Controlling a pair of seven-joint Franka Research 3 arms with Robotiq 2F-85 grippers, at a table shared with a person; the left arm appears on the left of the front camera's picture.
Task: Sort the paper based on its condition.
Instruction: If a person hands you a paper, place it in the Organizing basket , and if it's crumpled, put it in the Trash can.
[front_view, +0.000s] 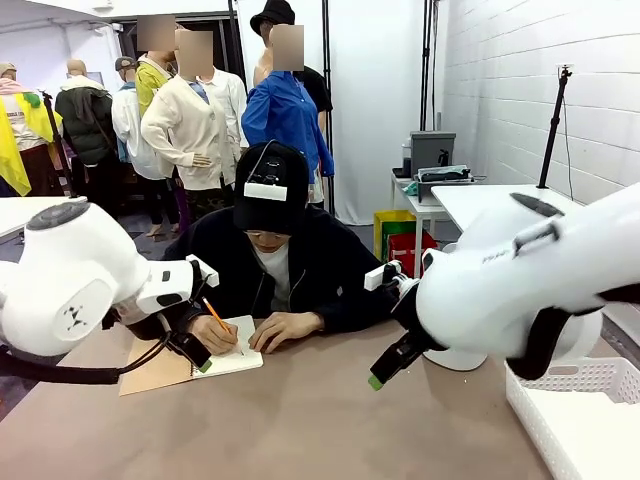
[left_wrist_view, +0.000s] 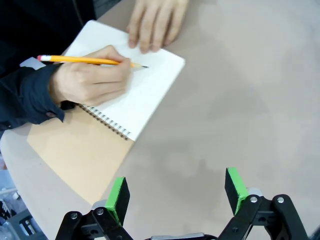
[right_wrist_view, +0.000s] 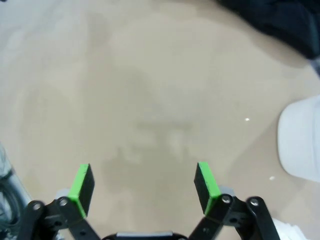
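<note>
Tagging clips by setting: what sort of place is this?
Probably a robot lab or test workspace: a person writes in a spiral notebook at a table shared with the left gripper and right gripper.

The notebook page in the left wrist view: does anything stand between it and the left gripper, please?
Only bare table lies between the left gripper and the page, but the person's writing hand and other hand rest on it.
</note>
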